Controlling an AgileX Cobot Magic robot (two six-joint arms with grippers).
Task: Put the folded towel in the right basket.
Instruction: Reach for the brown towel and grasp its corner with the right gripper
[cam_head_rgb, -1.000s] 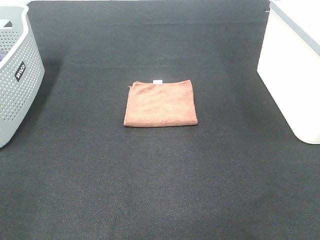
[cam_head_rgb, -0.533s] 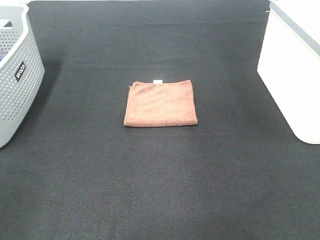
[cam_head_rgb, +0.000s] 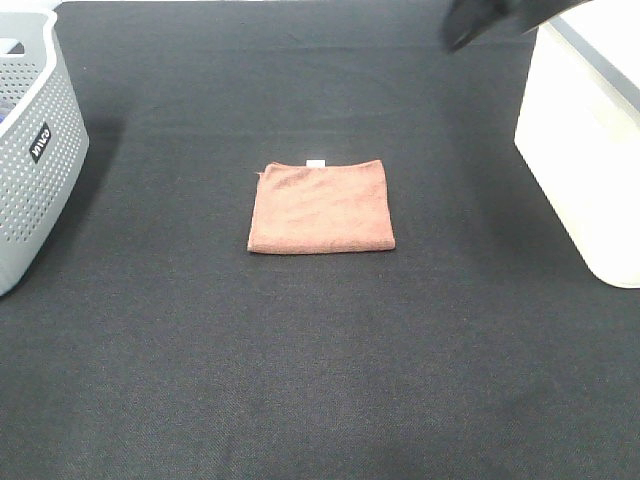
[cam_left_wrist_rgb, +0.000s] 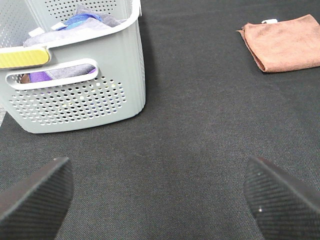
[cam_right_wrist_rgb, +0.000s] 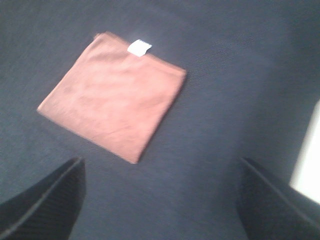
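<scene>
The folded brown towel (cam_head_rgb: 320, 207) lies flat on the black table, about in the middle, with a small white tag on its far edge. The right basket (cam_head_rgb: 590, 140) is white and stands at the right edge. My right gripper (cam_head_rgb: 468, 22) shows as a dark blur at the top, near the white basket's far corner, high above the table. In the right wrist view it (cam_right_wrist_rgb: 160, 205) is open and empty, with the towel (cam_right_wrist_rgb: 112, 115) below it. My left gripper (cam_left_wrist_rgb: 160, 200) is open and empty, low over the table near the grey basket; the towel (cam_left_wrist_rgb: 285, 45) lies far from it.
A grey perforated basket (cam_head_rgb: 30, 150) stands at the left edge; the left wrist view shows its wall (cam_left_wrist_rgb: 75, 100) and purple and grey cloths (cam_left_wrist_rgb: 75, 20) inside it. The white basket's edge (cam_right_wrist_rgb: 307, 160) shows in the right wrist view. Black cloth covers the table (cam_head_rgb: 320, 380).
My right arm has come into the exterior view at the top right, where nothing showed before. The towel and both baskets have not moved.
</scene>
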